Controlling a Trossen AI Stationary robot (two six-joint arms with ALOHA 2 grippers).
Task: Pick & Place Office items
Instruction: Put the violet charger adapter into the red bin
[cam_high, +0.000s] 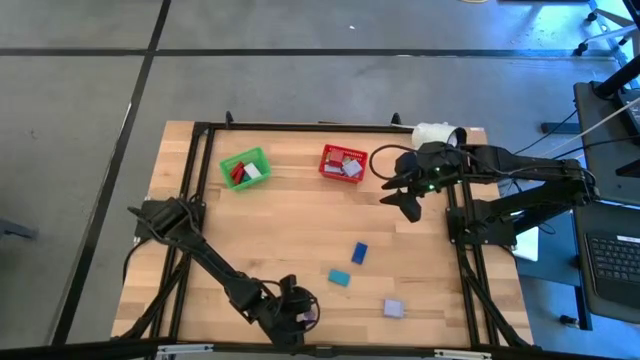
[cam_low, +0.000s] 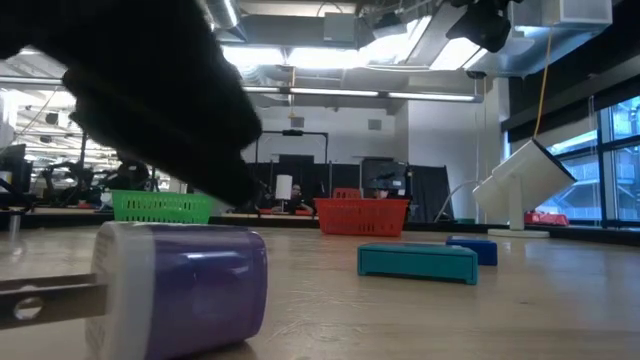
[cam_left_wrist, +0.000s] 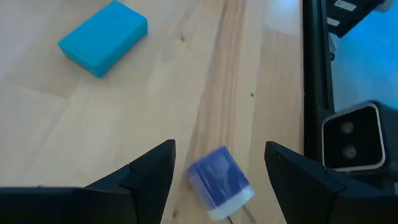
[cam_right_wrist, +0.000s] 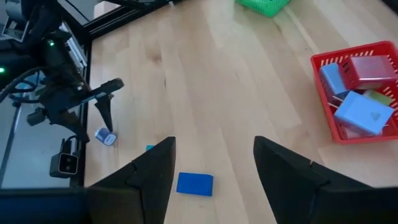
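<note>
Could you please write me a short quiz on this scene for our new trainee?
1. True or false: the right pincer is gripping a piece.
2. Which piece lies on the table between the open fingers of the left pincer? A) teal block B) purple-and-white plug adapter C) blue block
3. Which basket stands nearer the right pincer?

Key: 1. False; it is open and empty. 2. B. 3. The red basket.
</note>
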